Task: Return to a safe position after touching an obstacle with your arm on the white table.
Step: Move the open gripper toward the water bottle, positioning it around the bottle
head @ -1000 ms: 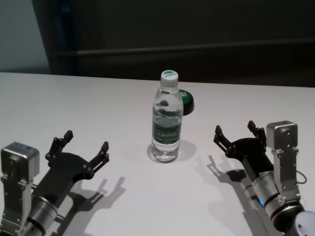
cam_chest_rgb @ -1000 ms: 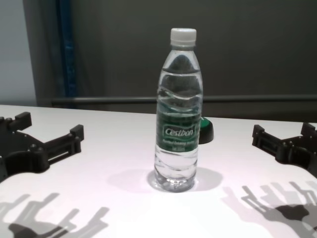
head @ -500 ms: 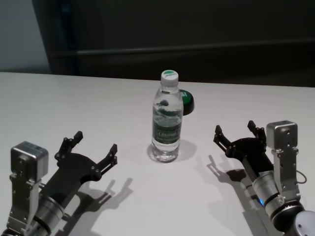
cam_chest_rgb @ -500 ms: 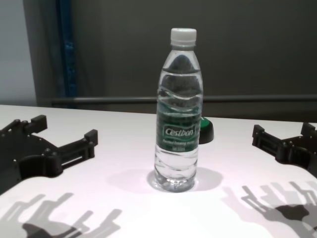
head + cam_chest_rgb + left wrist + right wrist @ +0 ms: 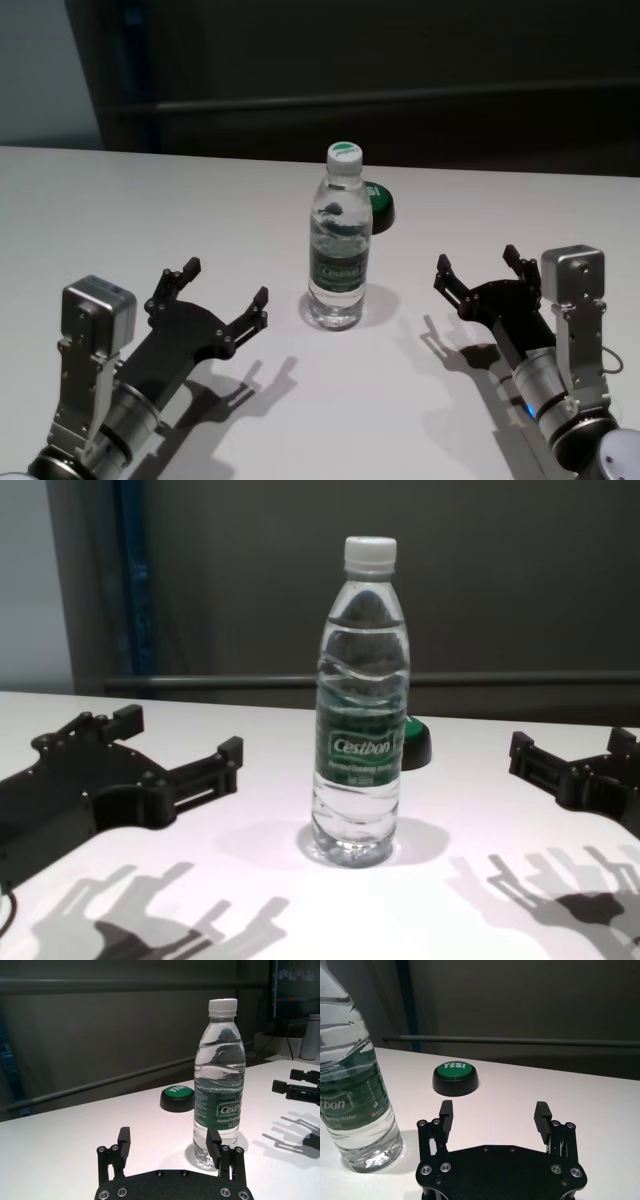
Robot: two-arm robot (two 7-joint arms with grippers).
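At the middle of the bench (image 5: 120, 200), the head view shows the bottle (image 5: 339, 240) upright, with the left gripper (image 5: 220, 298) near its left side, fingers spread wide and holding nothing, not touching it. The right gripper (image 5: 482, 272) sits well off to the right, fingers likewise apart and empty. A low button (image 5: 380, 205) lies just behind the bottle, on its far right.

From the left wrist view, one fingertip (image 5: 214, 1142) overlaps the bottle's base (image 5: 219, 1085) in line of sight; whether they touch cannot be told there. The button (image 5: 177, 1098) shows a glossy green top on a black rim, and the other arm's gripper (image 5: 300, 1087) is far right.

From the right wrist view, the gripper (image 5: 494, 1114) points toward the button (image 5: 455, 1078), marked "YES!"; the bottle (image 5: 352, 1085) stands to its left.

From the chest view, the left gripper (image 5: 178, 750) hangs low above the bench (image 5: 300, 920), a clear gap between it and the bottle (image 5: 360, 710).

Judgement: the contact looks not yet made. A slow sideways nudge low on the bottle, then a straight retreat, would keep it standing; it is tall, narrow, thin ribbed clear plastic on a smooth matte top, so a high push could tip or slide it.
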